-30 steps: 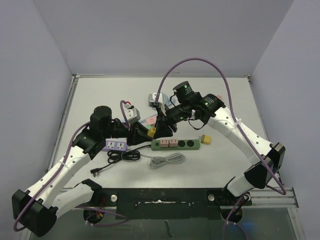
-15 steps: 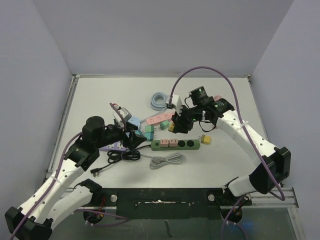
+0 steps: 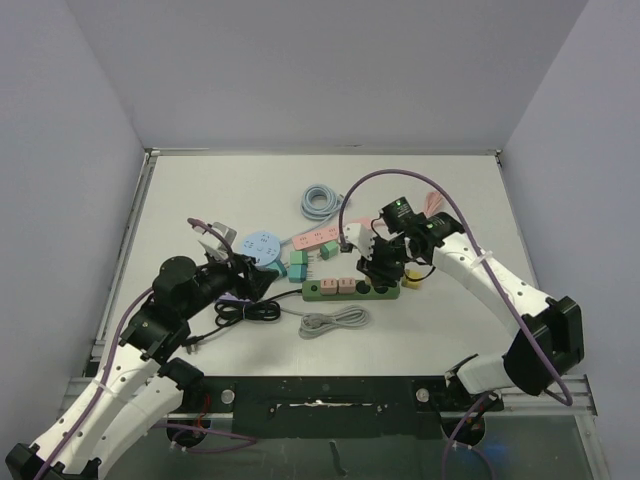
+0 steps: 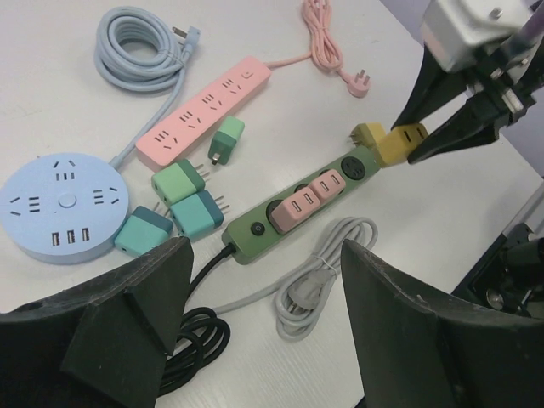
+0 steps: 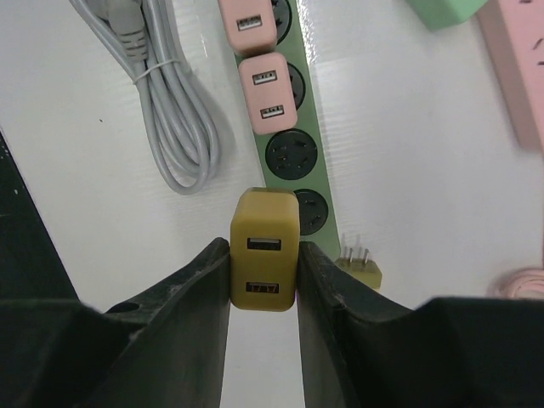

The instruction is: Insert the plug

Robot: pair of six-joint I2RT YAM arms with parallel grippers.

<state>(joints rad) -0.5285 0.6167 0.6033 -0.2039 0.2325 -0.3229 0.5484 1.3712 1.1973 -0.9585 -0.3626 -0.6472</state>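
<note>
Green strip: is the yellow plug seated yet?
No, the right gripper holds the yellow plug; the green strip has two empty sockets.

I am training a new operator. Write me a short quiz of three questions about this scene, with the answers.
1. True or false: the left gripper is open.
2. The right gripper holds: A) yellow plug; B) grey cable; C) blue hub.
3. How many pink adapters sit in the green power strip?
Key: 1 true; 2 A; 3 two.
</note>
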